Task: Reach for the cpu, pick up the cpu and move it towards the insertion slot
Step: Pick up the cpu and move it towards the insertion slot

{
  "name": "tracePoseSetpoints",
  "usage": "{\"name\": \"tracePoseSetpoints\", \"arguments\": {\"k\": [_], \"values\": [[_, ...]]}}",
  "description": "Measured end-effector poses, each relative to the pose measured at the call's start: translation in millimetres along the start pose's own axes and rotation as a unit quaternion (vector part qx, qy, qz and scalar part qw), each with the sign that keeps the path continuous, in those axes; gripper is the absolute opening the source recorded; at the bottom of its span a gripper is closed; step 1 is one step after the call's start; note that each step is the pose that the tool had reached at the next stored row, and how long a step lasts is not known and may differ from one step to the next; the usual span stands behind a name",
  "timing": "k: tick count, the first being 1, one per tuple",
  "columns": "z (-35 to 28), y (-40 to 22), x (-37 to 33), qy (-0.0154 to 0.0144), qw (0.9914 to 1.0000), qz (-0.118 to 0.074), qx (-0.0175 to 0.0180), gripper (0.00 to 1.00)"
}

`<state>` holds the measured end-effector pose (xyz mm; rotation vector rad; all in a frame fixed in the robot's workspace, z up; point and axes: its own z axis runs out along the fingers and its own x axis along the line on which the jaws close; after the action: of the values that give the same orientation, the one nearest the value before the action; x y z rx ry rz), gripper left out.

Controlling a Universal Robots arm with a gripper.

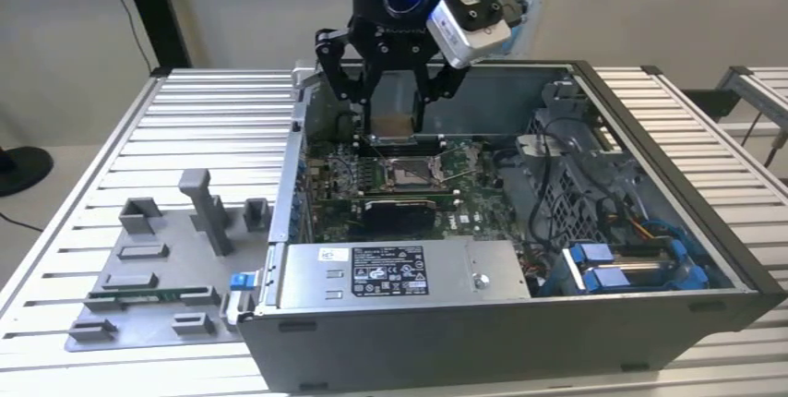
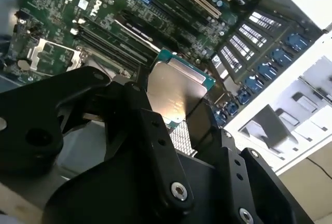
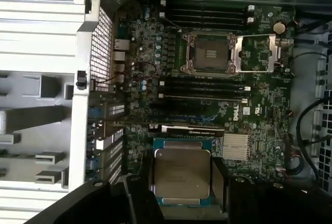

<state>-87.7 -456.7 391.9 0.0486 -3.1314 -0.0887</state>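
Note:
The cpu (image 1: 391, 127) is a thin square chip with a pale silver top and a green rim. My gripper (image 1: 391, 135) is shut on it, a black finger on each of two opposite edges. It hangs inside the open computer case, above the green board. Both wrist views show the cpu (image 2: 176, 90) (image 3: 181, 175) flat between the fingers (image 3: 220, 182). The insertion slot (image 1: 407, 172) has a shiny metal frame with a dark centre. It lies open just below and slightly nearer the camera than the chip in the exterior view. Both wrist views show the insertion slot (image 3: 210, 54) (image 2: 49, 55).
The case wall (image 1: 671, 166) rises around the board. A silver power supply (image 1: 394, 272) sits at the front and cables with blue connectors (image 1: 615, 263) on the exterior view's right. A grey fixture (image 1: 161, 268) with a green memory stick (image 1: 142, 297) lies on the slatted table.

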Motion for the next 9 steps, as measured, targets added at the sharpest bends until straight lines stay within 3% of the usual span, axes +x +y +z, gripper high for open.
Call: {"name": "tracePoseSetpoints", "arguments": {"k": [9], "values": [[-0.1,-0.7,-33.1,0.0000,1.00000,0.000,0.0000,0.00]]}}
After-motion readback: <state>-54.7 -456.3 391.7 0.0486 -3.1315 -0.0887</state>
